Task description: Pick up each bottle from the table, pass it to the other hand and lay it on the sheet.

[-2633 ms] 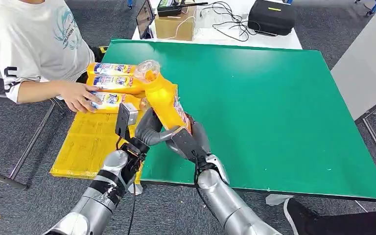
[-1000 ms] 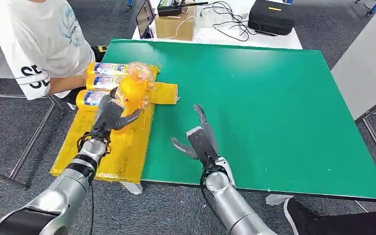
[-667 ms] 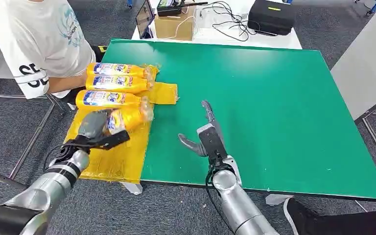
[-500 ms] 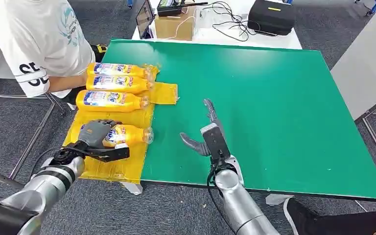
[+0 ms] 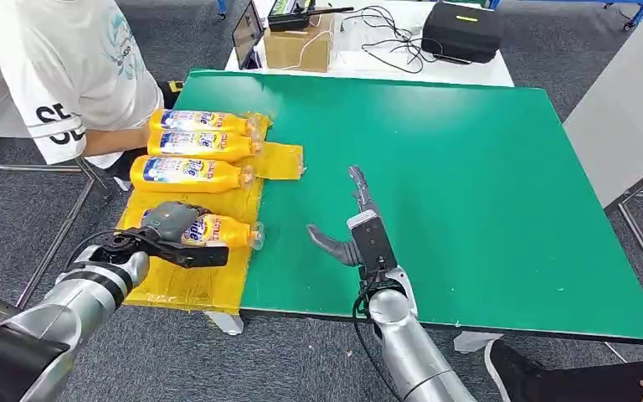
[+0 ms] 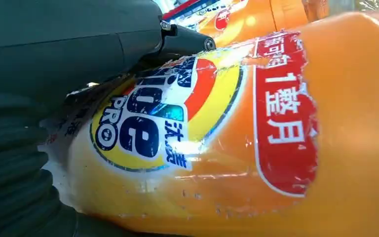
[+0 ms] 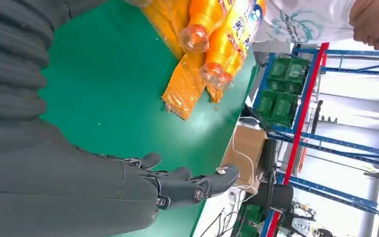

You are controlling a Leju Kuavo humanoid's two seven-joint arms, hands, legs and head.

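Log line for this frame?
left hand: holds bottle on sheet | right hand: open over table | sheet: four bottles

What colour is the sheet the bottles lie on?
Yellow; the sheet shows best in the head view.

The left arm is reaching out low to the robot's left, silver forearm angled inward, and the left hand (image 5: pixel 170 228) is lying over the bottle (image 5: pixel 218 230), fingers curled across its upper side and thumb pointing along its near side. The right arm is rising from below, forearm nearly straight ahead. The right hand (image 5: pixel 357 228) is holding nothing, fingers stretched forward and thumb sticking out toward the left.
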